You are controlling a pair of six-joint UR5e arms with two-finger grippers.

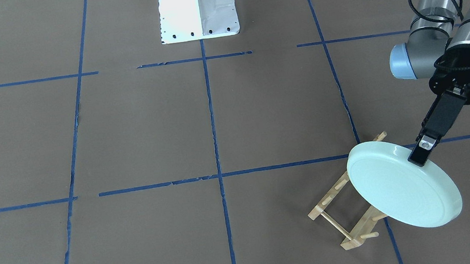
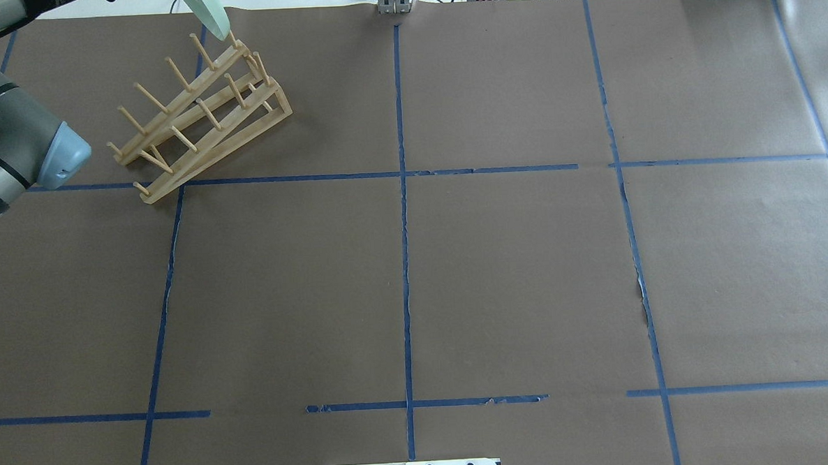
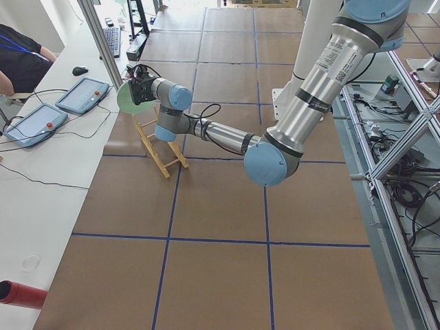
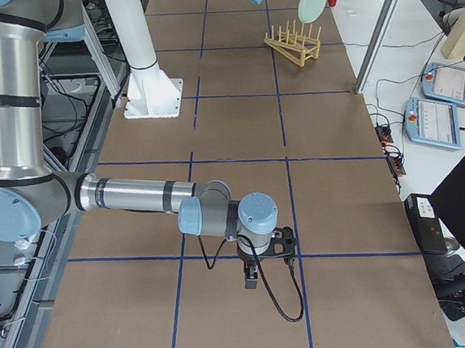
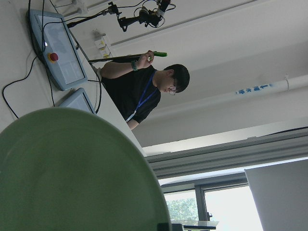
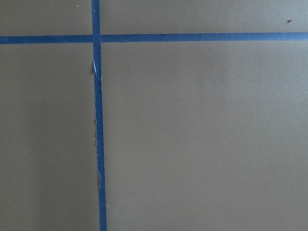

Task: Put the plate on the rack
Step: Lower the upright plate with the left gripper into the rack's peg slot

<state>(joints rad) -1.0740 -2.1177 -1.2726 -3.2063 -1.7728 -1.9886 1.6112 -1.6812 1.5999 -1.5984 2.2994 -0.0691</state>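
Observation:
The pale mint-green plate (image 1: 403, 185) is held tilted on edge over the wooden rack (image 1: 346, 208). My left gripper (image 1: 420, 157) is shut on the plate's upper rim, one black finger lying across its face. From overhead, the plate's edge (image 2: 209, 14) hangs just above the far end of the rack (image 2: 199, 116); I cannot tell whether they touch. The plate (image 5: 72, 173) fills the lower left of the left wrist view. My right gripper (image 4: 250, 277) hangs low over the table far from the rack, and I cannot tell whether it is open or shut.
The white robot base (image 1: 197, 6) stands at the middle of one table edge. Blue tape lines (image 2: 403, 226) cross the brown table cover. Teach pendants (image 3: 82, 95) and cables lie on the white bench past the rack. An operator (image 5: 144, 91) stands there.

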